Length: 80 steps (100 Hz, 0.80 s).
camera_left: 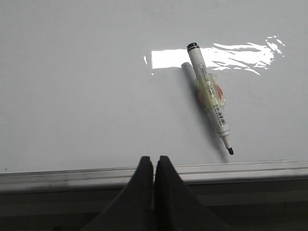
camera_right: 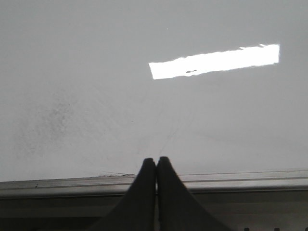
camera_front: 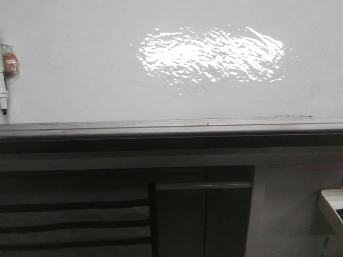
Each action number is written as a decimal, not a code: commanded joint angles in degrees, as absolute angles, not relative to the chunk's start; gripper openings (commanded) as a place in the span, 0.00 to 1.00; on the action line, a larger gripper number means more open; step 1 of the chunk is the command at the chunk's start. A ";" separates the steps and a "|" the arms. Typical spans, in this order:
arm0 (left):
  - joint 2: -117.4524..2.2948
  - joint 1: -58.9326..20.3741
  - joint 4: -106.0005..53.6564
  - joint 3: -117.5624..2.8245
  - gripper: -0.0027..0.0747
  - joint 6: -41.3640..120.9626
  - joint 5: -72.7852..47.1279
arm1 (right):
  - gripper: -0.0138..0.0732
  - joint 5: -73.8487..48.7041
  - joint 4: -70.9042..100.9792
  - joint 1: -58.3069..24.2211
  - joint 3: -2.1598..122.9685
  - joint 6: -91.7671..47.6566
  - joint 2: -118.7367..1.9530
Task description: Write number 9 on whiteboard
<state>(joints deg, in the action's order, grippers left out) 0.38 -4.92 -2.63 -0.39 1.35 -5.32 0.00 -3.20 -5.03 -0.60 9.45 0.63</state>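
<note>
Whiteboard blank, both grippers clenched on nothing, marker lying at the board's left edge.

Front view: I see the whiteboard filling the upper frame, a glare patch right of centre, the grey ledge running full width beneath, dark cabinet fronts below. The marker sits at the far left edge, tip down. I can find no number 9 stroke. Left wrist view: my left gripper has its fingers pressed together, holding nothing, just short of the ledge; the marker lies tilted on the board beyond, uncapped tip near the ledge. Right wrist view: my right gripper is likewise clenched empty; bare board lies ahead, faintly smudged.
</note>
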 commanded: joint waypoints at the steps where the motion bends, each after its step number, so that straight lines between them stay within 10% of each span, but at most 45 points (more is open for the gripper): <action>1: 1.80 -4.72 -3.15 1.31 0.01 0.83 -1.18 | 0.08 4.86 -3.41 -4.59 -2.19 9.18 1.68; 80: 1.80 -4.72 -3.15 1.31 0.01 0.83 -1.18 | 0.08 6.76 -4.24 -4.59 -2.19 9.18 1.68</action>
<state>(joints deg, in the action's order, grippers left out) 0.38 -4.92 -2.63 -0.39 1.35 -5.32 0.52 -3.32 -5.03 -0.60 9.45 0.63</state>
